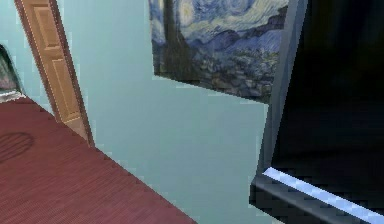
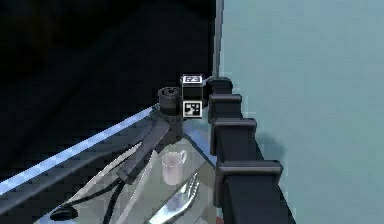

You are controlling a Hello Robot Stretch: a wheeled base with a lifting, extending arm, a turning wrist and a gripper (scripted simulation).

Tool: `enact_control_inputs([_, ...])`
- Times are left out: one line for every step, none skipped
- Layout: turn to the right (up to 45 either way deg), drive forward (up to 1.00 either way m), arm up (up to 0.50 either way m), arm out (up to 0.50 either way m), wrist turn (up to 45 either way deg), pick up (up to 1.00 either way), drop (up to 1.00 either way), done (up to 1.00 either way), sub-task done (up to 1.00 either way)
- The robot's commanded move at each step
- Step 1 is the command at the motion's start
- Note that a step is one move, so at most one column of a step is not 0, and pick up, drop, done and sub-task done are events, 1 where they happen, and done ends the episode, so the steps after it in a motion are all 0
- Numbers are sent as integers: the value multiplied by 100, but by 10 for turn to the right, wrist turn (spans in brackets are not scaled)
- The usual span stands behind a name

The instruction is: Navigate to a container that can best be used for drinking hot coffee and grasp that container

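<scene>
nearest in the arm side view, pale silvery cutlery with a fork's tines lay on the clear glass tabletop with a light blue-grey rim. just behind the cutlery stood the small pale pinkish-white cup, upright on the glass; it was the likely container for hot coffee. the dark square-sectioned arm ran past the cup's right side, and the dark gripper reached down at the cup's left, its thin fingers near the cup. whether they touched it could not be told, nor how the fingers were set, nor whether the gripper held anything.

the risk looked plain: with the fingers this near, a sideways move could tip the light cup or shove it into the cutlery, and smooth glass would let it slide.

farther off, in the forward view, a dark red-brown plank floor met a pale teal wall, with an orange-brown panelled wooden door and a swirling blue night-sky painting.

the two white squares bore only black marks; nothing on them or on the cup could be read as words.
</scene>
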Motion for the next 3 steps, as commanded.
enact_control_inputs([0, 0, 0, 0, 450, 0, 0, 0, 0])
enact_control_inputs([0, 0, 0, 0, 450, 0, 0, 0, 0])
enact_control_inputs([0, 0, 0, 0, 330, 0, 0, 0, 0])
